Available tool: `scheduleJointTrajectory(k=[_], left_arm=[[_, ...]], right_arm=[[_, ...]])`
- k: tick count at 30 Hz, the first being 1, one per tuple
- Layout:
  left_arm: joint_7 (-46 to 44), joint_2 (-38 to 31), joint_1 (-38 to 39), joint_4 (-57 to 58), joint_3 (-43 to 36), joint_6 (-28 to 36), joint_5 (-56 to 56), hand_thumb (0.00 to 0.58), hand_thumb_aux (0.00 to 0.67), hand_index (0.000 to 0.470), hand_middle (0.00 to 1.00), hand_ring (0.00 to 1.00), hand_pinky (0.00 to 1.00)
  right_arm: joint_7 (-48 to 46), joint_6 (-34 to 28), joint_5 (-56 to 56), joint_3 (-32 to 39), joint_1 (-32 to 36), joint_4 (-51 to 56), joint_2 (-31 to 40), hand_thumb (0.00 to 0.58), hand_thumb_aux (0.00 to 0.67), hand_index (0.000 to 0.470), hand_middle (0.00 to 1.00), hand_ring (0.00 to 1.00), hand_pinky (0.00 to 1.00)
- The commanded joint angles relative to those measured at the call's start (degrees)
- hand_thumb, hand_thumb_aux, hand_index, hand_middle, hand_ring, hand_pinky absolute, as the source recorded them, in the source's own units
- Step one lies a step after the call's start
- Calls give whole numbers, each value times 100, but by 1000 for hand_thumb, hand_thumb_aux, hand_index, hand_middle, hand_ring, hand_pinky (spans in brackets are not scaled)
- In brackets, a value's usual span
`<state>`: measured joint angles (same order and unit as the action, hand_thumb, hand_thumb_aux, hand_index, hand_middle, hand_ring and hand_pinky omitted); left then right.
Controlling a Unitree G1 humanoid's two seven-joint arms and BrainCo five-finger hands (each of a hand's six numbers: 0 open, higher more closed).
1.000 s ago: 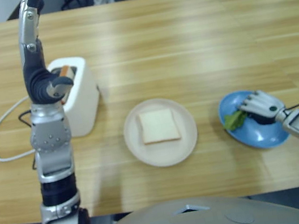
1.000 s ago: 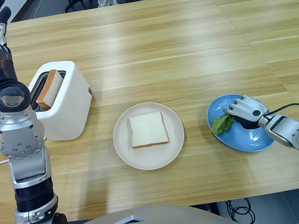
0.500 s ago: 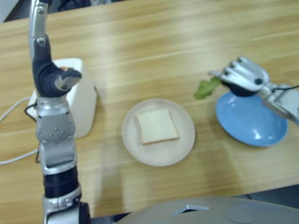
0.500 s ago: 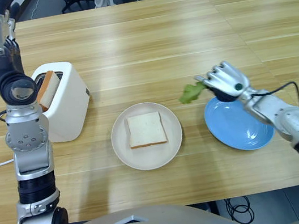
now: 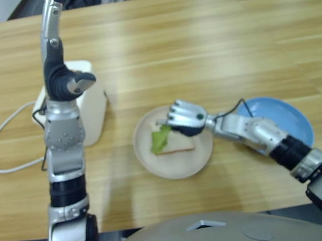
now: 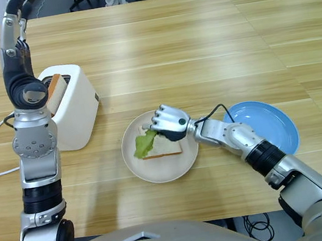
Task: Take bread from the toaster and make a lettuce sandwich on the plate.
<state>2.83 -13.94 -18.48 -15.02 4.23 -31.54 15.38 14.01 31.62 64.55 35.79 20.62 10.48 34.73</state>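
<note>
Centrally, bread (image 6: 167,148) on plate (image 6: 164,174), lettuce (image 6: 143,144) above

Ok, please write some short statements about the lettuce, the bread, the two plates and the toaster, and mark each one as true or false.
1. The right hand grips a lettuce leaf at the left edge of the bread slice on the cream plate. True.
2. Some lettuce lies on the blue plate. False: the blue plate is bare.
3. A second slice stands in the toaster. True.
4. Two slices of bread are stacked on the cream plate. False: it has one slice.
5. The toaster stands between the two plates. False: it is on the left of both, and the cream plate is in the middle.
</note>
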Motion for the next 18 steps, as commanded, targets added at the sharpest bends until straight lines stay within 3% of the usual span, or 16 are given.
scheduleJointTrajectory(k=[1, 3, 6, 7, 8, 9, 10, 11, 12, 13, 18], left_arm=[[-1, 15, -18, 56, -18, 5, 20, 0, 0, 0, 0, 0, 0], [0, 16, -15, 49, -22, 13, 26, 0, 0, 0, 0, 0, 0], [-8, 12, 0, 29, -18, 29, 26, 0, 0, 0, 0, 0, 0], [-12, 8, 10, 15, -12, 36, 21, 0, 0, 0, 0, 0, 0], [-16, 3, 24, 0, -4, 42, 16, 0, 0, 0, 0, 0, 0], [-19, -1, 36, -10, 2, 45, 14, 0, 0, 0, 0, 0, 0], [-20, -3, 42, -13, 4, 46, 14, 0, 0, 0, 0, 0, 0], [-23, -5, 50, -22, 8, 49, 12, 0, 0, 0, 0, 0, 0], [-28, -10, 57, -31, 13, 53, 8, 0, 0, 0, 0, 0, 0], [-34, -15, 64, -39, 19, 57, 1, 0, 0, 0, 0, 0, 0], [-56, -33, 87, -47, 31, 60, -15, 0, 0, 0, 0, 0, 0]], right_arm=[[-313, 121, -153, 18, -68, 195, 102, 580, 670, 460, 859, 859, 859], [-426, 117, -181, -19, -90, 266, 168, 578, 633, 435, 780, 780, 780], [-542, 58, -200, -75, -117, 328, 274, 503, 426, 292, 655, 655, 655], [-559, 14, -165, -76, -113, 346, 301, 503, 426, 292, 655, 655, 655], [-577, -22, -139, -75, -105, 374, 322, 425, 323, 222, 424, 424, 424], [-571, -55, -118, -80, -91, 418, 343, 425, 323, 222, 424, 424, 424], [-548, -87, -101, -92, -75, 466, 364, 198, 126, 87, 361, 361, 361], [-520, -130, -74, -103, -58, 514, 384, 198, 126, 87, 361, 361, 361], [-483, -180, -48, -112, -32, 579, 401, 156, 97, 67, 357, 357, 357], [-441, -222, -39, -122, 1, 660, 410, 71, 42, 29, 353, 353, 353], [-291, -325, -24, -85, 93, 940, 380, 40, 24, 16, 345, 345, 345]])
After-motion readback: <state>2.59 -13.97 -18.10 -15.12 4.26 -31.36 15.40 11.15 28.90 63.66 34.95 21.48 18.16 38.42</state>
